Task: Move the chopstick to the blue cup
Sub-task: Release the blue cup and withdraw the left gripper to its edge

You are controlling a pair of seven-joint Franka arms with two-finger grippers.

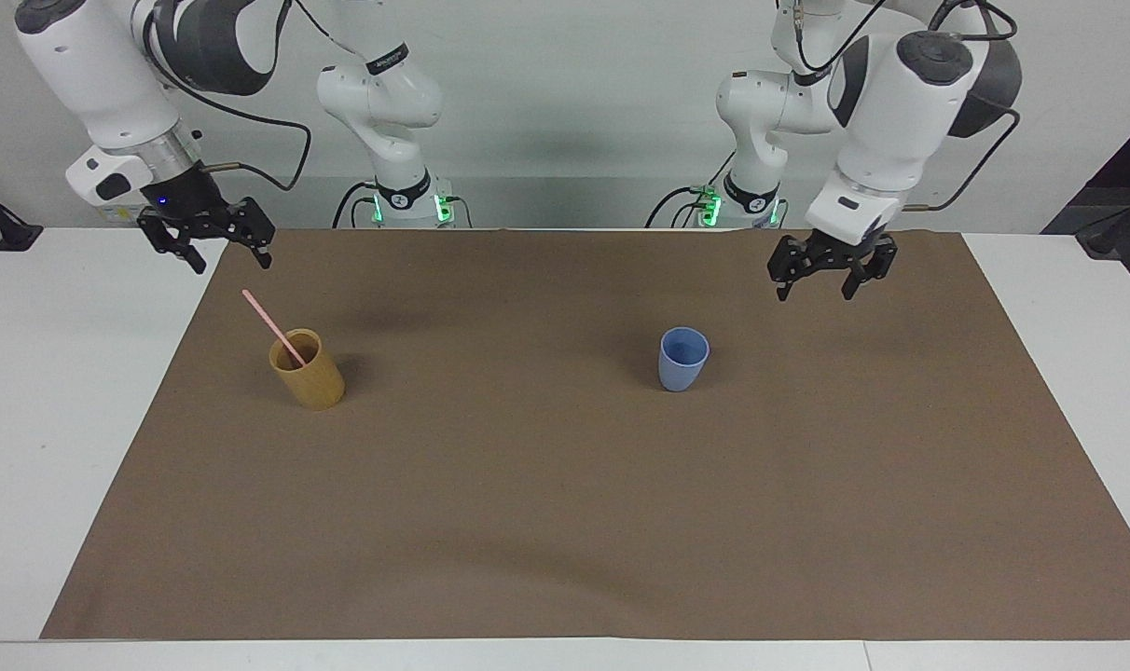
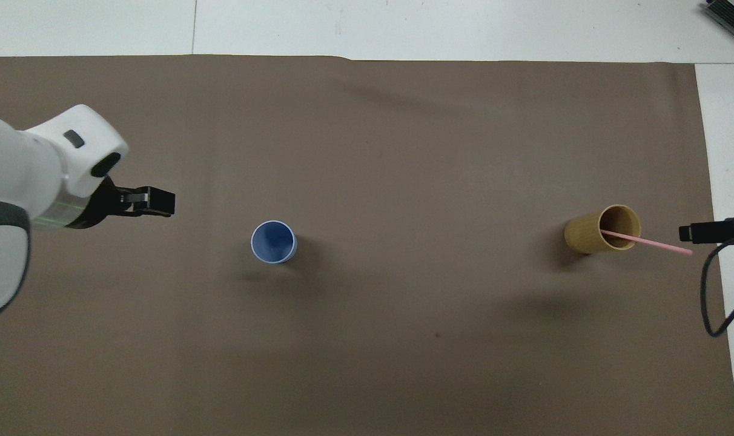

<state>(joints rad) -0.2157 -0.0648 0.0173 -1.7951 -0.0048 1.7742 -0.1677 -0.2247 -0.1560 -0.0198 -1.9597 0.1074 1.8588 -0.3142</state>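
Observation:
The blue cup (image 1: 683,359) (image 2: 273,242) stands upright on the brown cloth, with nothing showing inside it. Toward the right arm's end, a pink chopstick (image 1: 265,319) (image 2: 661,244) leans in a tan cup (image 1: 307,370) (image 2: 602,229), its top sticking out over the rim. My left gripper (image 1: 814,291) (image 2: 152,201) hangs open and empty over the cloth, off to the side of the blue cup toward the left arm's end. My right gripper (image 1: 233,265) (image 2: 706,231) hangs open and empty over the cloth's edge, close to the chopstick's upper tip.
The brown cloth (image 1: 565,513) covers most of the white table (image 1: 62,391). Both arm bases stand at the robots' end of the table. Only the two cups stand on the cloth.

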